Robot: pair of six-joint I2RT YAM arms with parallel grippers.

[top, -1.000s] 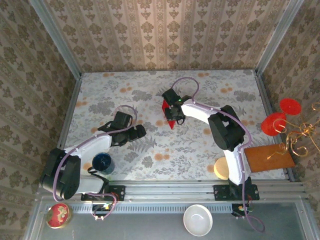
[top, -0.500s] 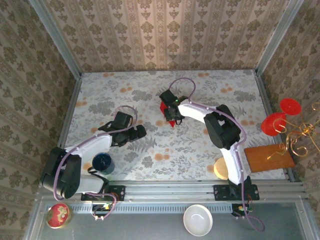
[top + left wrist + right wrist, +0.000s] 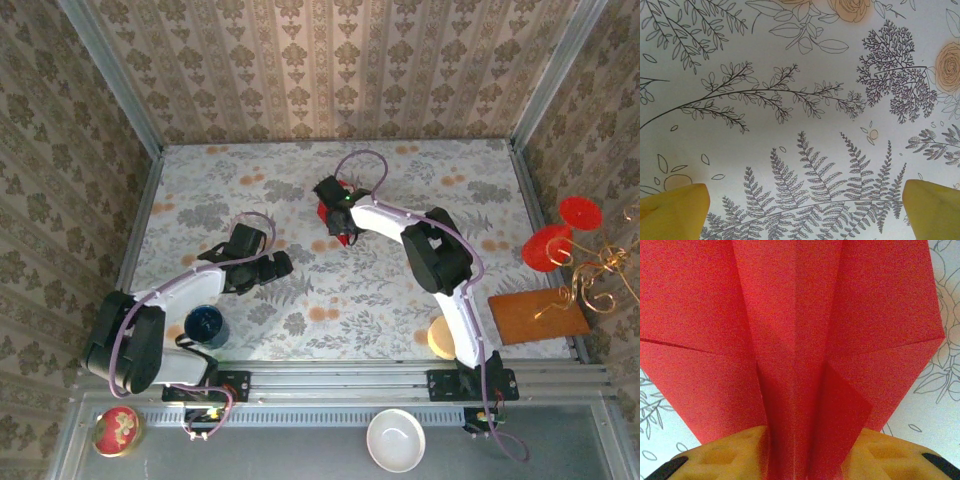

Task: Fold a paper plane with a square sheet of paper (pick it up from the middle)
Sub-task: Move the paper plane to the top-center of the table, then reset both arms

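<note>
**Red plane mostly hidden under the right hand**

The flower-printed desk [image 3: 400,290] carries the paper plane [image 3: 346,237] near its middle. From above, only red slivers of the plane show past the right hand [image 3: 338,215] sitting over it. The right wrist view cuts off the plane's nose and wing tips. Its centre fold runs down between the yellow fingers [image 3: 715,455], which stand partly apart; whether they pinch it cannot be told. Well left of the plane, the left hand [image 3: 285,263] is spread wide and holds nothing.
</note>
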